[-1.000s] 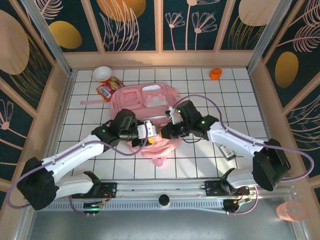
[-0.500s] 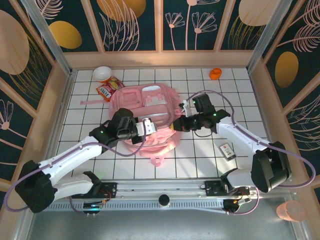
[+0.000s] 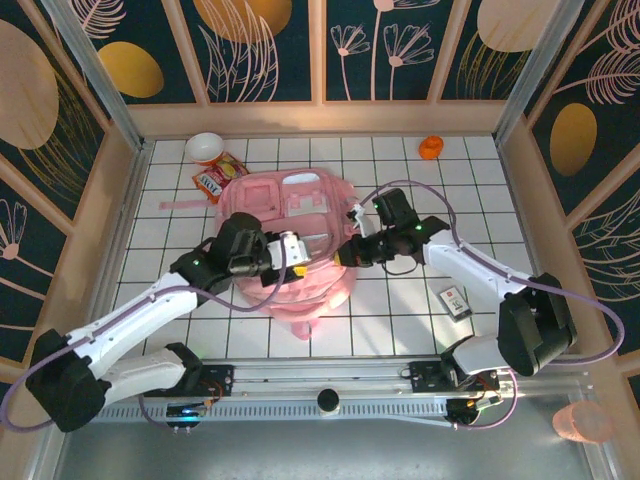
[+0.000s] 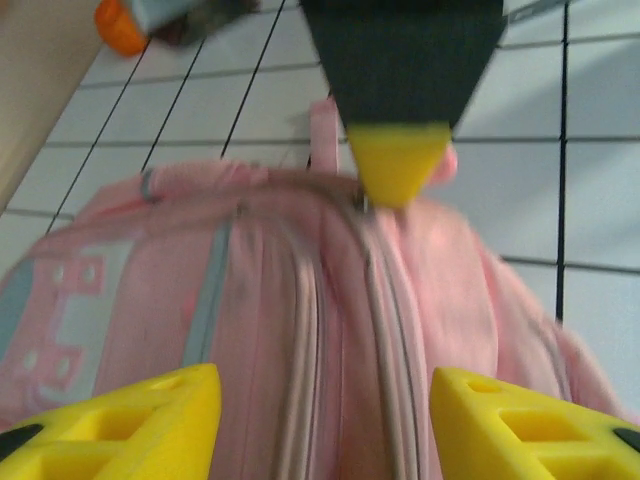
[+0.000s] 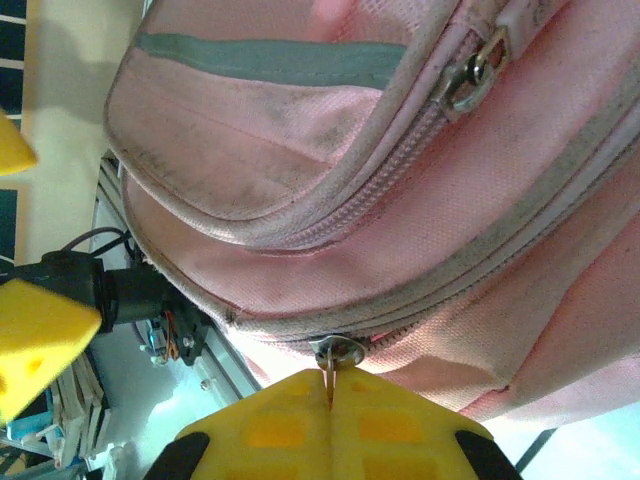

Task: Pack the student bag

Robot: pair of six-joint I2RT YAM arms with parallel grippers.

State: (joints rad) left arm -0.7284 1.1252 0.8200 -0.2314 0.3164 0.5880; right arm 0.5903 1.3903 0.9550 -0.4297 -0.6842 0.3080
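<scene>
- Presently, left claw (image 4: 320,430): released, fingers spread apart, poised over the student bag (image 3: 300,200).
- Right claw (image 5: 330,385): clenched on a zipper pull (image 5: 337,350) at the bag's seam.
- Student bag: beneath both claws, lying on the table (image 3: 400,320).

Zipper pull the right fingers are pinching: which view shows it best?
Right wrist: the zipper pull sits close-up between the shut right fingers. Top external has it too small to make out on the student bag; left wrist blurs it.
</scene>
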